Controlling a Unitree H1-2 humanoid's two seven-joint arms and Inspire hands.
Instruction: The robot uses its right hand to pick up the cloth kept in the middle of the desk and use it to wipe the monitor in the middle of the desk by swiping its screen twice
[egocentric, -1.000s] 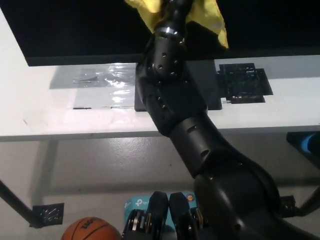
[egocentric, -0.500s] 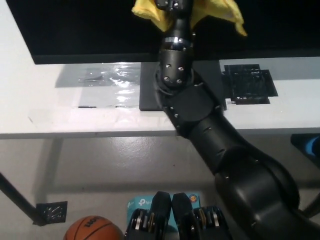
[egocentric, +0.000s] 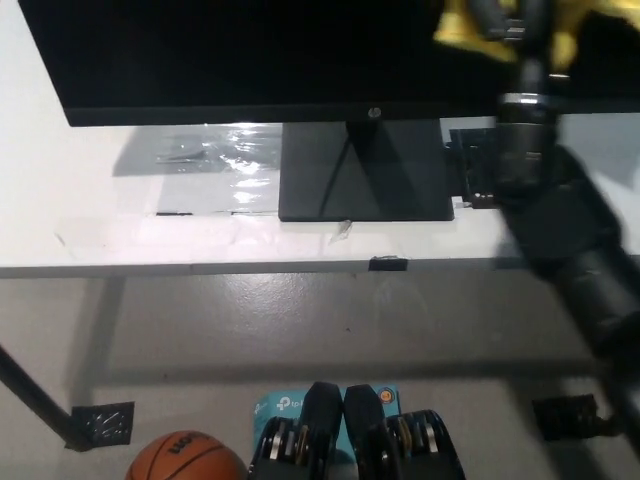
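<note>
White desk (egocentric: 120, 235) over grey floor (egocentric: 250, 330) (basketball (egocentric: 185, 458) below).

Right hand (egocentric: 510, 18), black, at top right, closed on yellow cloth (egocentric: 455, 25), pressed against the right part of the monitor (egocentric: 250, 55) screen; image blurred there. Monitor stand base (egocentric: 360, 170) sits mid-desk. White desk (egocentric: 100, 225) carries a clear plastic sheet (egocentric: 210, 155) left of the base. Basketball (egocentric: 185, 460) on the floor, near left.
</note>
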